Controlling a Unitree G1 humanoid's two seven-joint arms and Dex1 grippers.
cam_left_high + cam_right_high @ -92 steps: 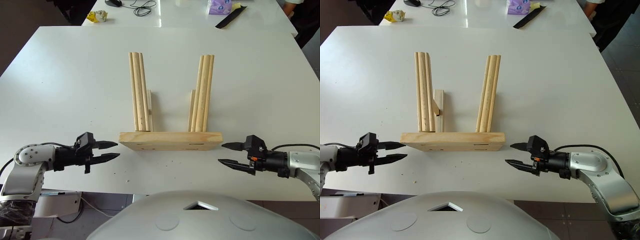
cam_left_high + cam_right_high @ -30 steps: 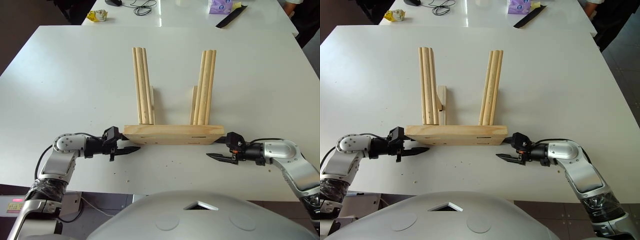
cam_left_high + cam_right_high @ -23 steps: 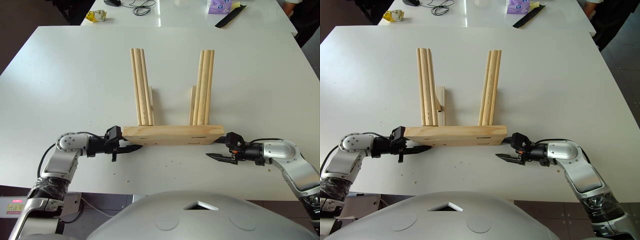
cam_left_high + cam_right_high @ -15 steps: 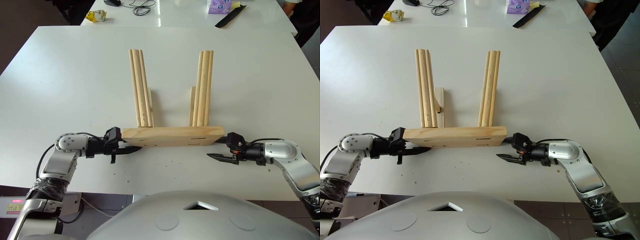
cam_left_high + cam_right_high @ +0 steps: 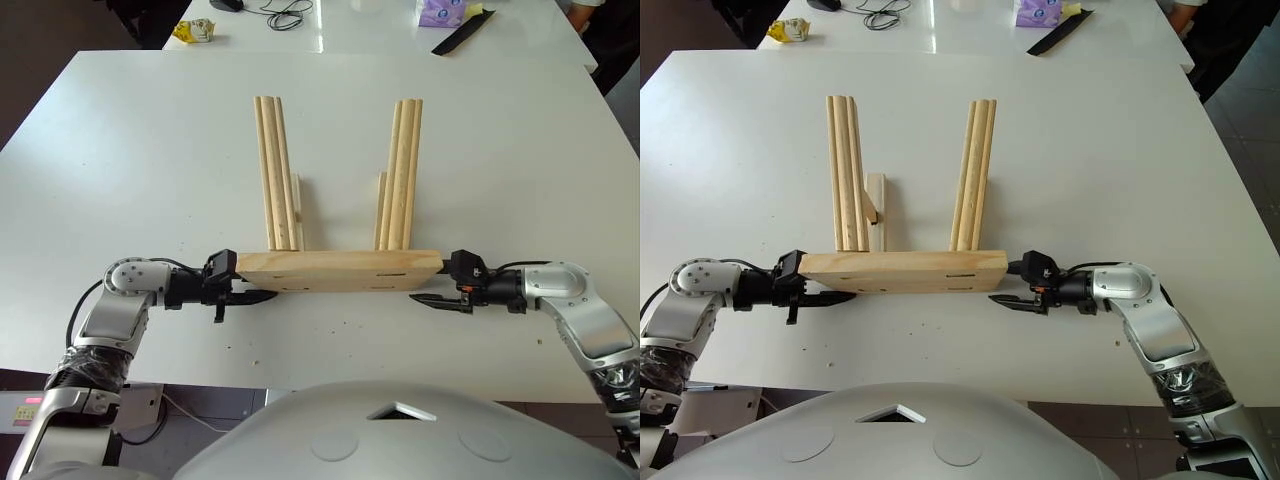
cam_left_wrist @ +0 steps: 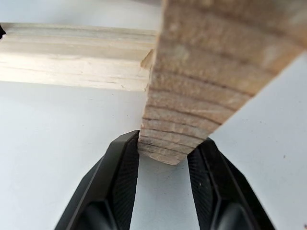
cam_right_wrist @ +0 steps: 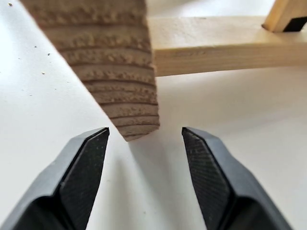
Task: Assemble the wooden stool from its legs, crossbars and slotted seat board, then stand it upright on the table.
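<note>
Light: bright, even, from overhead
Glare: white sheen on the second table point(image 5: 330, 35) beyond the main table's point(image 5: 500, 150) far edge
Shadows: faint, soft, beneath the seat board point(image 5: 340, 270) and beside the legs point(image 5: 275, 170)

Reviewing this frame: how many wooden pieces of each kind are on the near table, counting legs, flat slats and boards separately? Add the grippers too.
Legs: 4, in two pairs
Flat slats: 2
Seat board: 1
Grippers: 2, the left gripper and the right gripper
Total: 9
</note>
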